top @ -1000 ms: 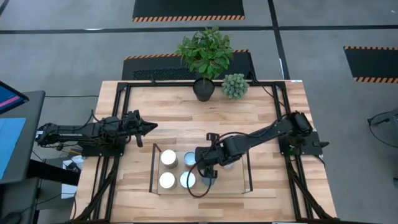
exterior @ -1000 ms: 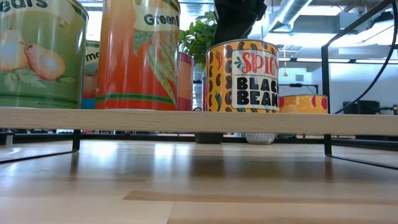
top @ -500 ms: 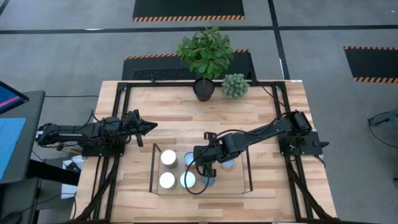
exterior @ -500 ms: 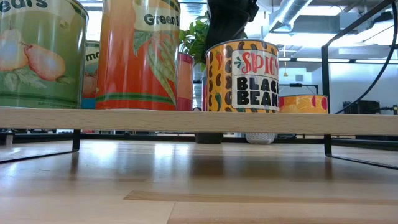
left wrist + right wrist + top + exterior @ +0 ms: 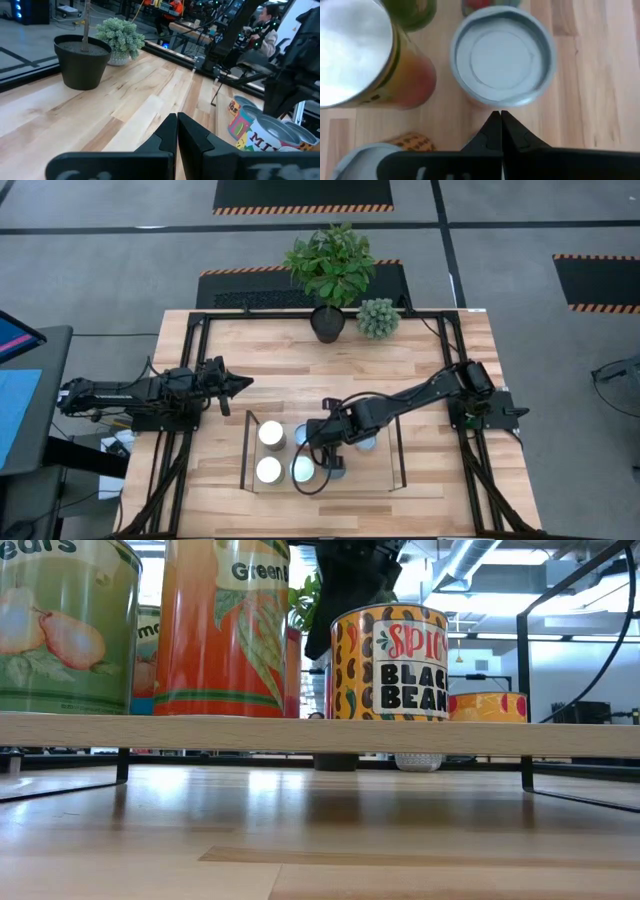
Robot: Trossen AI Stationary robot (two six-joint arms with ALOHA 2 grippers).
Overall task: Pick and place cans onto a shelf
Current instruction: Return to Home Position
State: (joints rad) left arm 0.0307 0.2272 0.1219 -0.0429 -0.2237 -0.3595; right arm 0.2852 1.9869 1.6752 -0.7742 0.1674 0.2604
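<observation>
Several cans stand upright on the low light-wood shelf (image 5: 378,472), which also shows in the low view (image 5: 320,735). At its near edge are a green pears can (image 5: 60,625), a tall orange can (image 5: 220,625) and a yellow black-beans can (image 5: 390,660). My right gripper (image 5: 322,448) is shut and hangs over the shelf's middle, between the orange can and the black-beans can. A pale-blue-topped can (image 5: 502,55) stands just ahead of its fingertips (image 5: 498,117). My left gripper (image 5: 243,383) is shut and empty, off the shelf near the table's left edge. My right gripper's shut fingertips (image 5: 495,120) point down and stand right beside the rim (image 5: 495,104) of the pale-blue-topped can. I cannot tell whether they touch it.
A dark plant pot (image 5: 327,323) and a small pale-green plant (image 5: 378,318) stand at the table's far edge. Thin dark wire frames (image 5: 246,450) close the shelf's short ends. Bare tabletop lies between the shelf and the plants. A person shows in the room beyond (image 5: 265,25).
My right gripper has moved a little toward the table's left edge and lower, over the shelf, staying shut. The cans stand as before.
</observation>
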